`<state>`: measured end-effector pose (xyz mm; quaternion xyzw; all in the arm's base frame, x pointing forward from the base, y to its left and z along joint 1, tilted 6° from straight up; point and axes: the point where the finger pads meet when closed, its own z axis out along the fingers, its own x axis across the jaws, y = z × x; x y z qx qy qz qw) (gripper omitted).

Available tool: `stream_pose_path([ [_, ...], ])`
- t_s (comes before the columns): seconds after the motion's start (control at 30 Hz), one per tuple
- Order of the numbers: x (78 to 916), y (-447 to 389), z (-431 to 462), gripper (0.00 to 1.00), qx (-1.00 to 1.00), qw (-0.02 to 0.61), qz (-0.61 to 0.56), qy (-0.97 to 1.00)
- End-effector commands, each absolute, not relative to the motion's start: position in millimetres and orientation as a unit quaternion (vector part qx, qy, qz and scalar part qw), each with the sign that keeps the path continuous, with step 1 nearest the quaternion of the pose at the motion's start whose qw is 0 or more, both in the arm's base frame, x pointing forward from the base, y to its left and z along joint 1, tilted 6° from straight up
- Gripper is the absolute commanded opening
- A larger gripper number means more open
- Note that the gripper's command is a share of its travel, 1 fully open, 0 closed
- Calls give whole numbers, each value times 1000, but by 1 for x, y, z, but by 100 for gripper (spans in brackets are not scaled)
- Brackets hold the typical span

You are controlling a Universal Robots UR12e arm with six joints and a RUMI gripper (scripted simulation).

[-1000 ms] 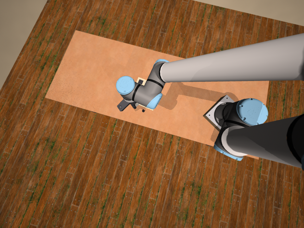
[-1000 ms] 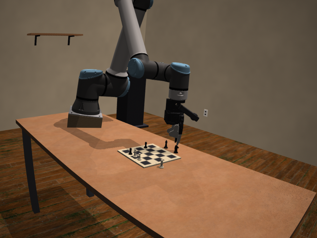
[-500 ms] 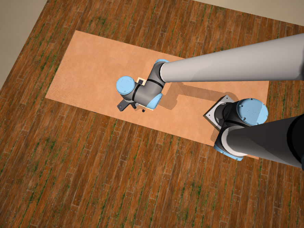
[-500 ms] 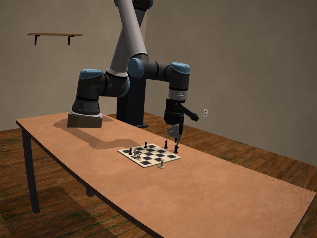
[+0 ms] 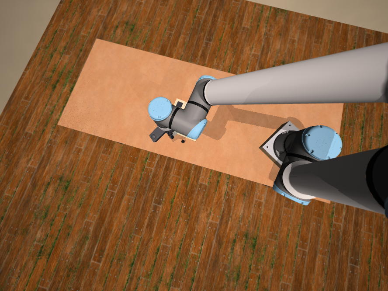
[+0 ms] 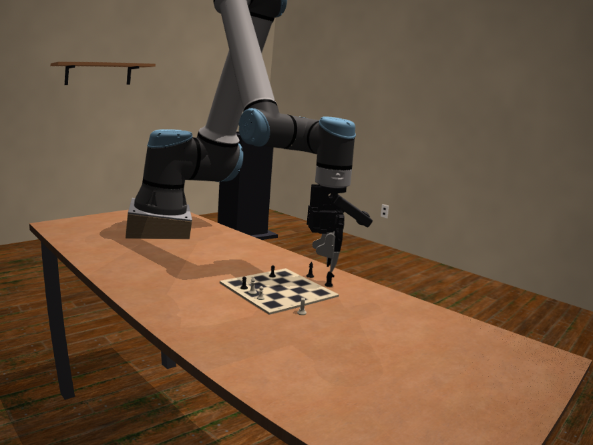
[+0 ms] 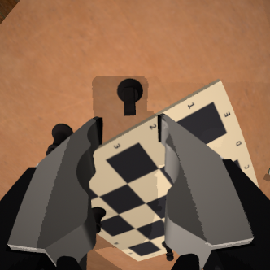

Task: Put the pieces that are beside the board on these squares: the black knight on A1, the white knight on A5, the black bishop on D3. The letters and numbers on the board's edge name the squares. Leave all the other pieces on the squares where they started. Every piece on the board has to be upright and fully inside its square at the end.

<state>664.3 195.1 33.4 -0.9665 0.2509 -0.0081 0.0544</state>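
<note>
The chessboard (image 6: 282,306) (image 7: 203,122) lies mid-table. The black knight (image 6: 328,277) (image 7: 130,93) stands upright on the table just off the board's far right edge. The black bishop (image 6: 310,269) (image 7: 61,132) (image 5: 182,141) stands off that same edge, nearer the robot base. The white knight (image 6: 302,306) stands off the board's front edge. My gripper (image 6: 331,265) (image 7: 129,118) hangs a little above the black knight, over the board's numbered edge. Its fingers stand partly apart with nothing between them. In the overhead view the wrist hides the fingers.
Two black pieces (image 6: 272,271) (image 6: 244,282) and two white pieces (image 6: 252,285) (image 6: 260,292) stand on the board's far left part. The robot base (image 6: 157,224) sits at the table's far end. The arm's upper links cover most of the board from overhead.
</note>
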Motion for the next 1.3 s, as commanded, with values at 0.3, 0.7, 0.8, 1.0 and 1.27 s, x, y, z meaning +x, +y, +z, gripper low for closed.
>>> stream_pose_path([
  [0.3,666,197,19,22,-966,55,-9,251],
  [0.7,666,198,2,22,-966,55,-9,251],
  [0.8,666,198,1,22,-966,55,-9,251],
  [1.0,666,199,0,22,-966,55,-9,251],
  [1.27,666,199,0,22,-966,55,-9,251],
])
